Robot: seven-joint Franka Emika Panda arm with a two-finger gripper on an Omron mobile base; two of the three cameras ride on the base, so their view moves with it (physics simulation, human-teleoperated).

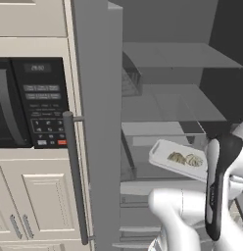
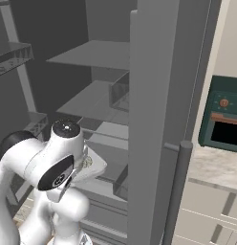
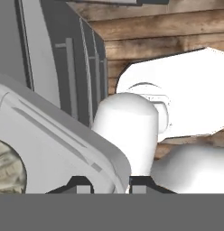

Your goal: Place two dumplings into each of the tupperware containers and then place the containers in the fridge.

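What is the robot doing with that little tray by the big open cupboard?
That is the fridge, and its door is open. The robot arm is holding a tupperware container up in front of the grey shelves, tilted a little. Two dumplings sit inside it. In the hand view, the hand grips the container's rim. The container is not resting on a shelf yet, so putting it away isn't finished.
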